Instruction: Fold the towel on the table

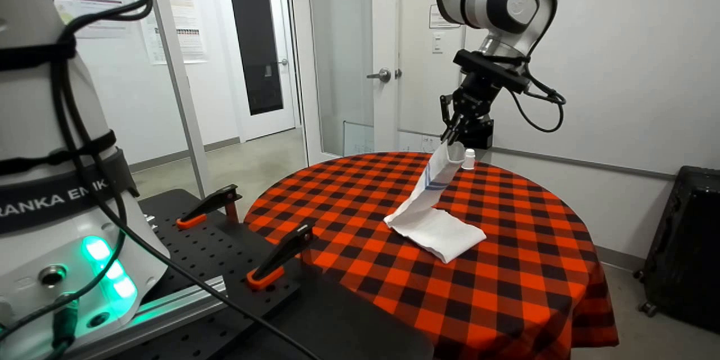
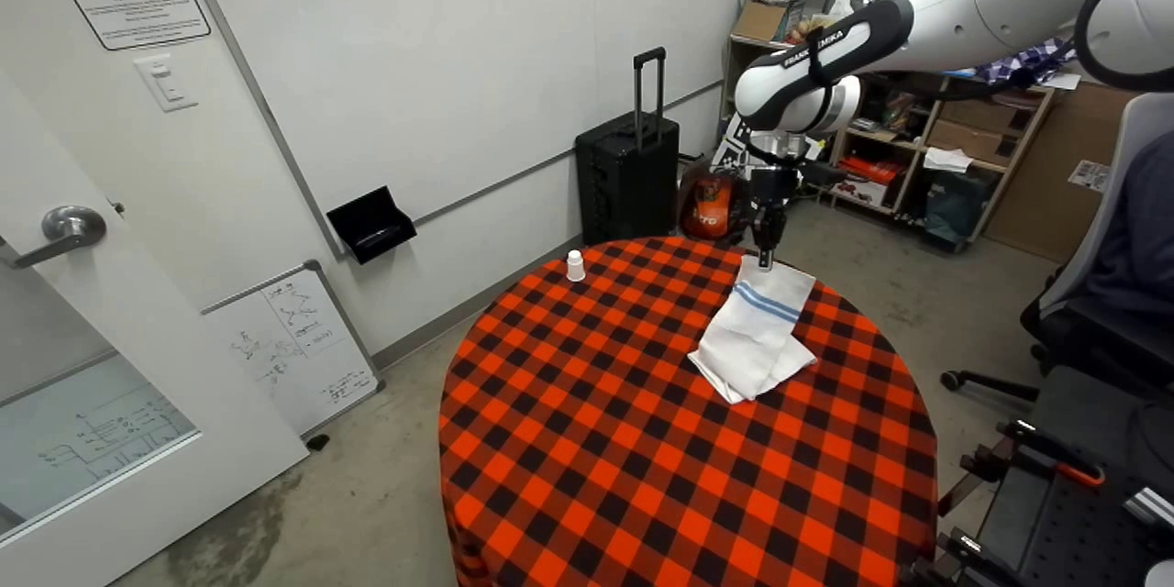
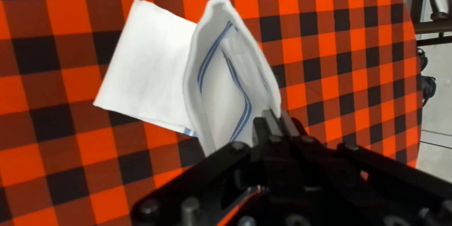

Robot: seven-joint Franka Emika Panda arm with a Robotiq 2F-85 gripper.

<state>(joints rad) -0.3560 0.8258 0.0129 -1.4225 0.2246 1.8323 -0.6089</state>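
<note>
Now the slim black gripper (image 1: 449,137) pinches the blue-striped white cloth towel (image 1: 421,202) by its raised end, the rest lying below on the round red-and-black checkered desk (image 1: 523,270); small white bottle (image 2: 575,267) there, contents hidden.

White towel (image 2: 749,337), one end raised, checkered table (image 2: 633,440)

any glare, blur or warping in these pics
In an exterior view, the green lights on the Franka base are blown out nearly white; in an exterior view, the glass-panelled door leans steeply, probably camera tilt; in the wrist view, the gripper looks soft up close, the striped towel crisper.
</note>
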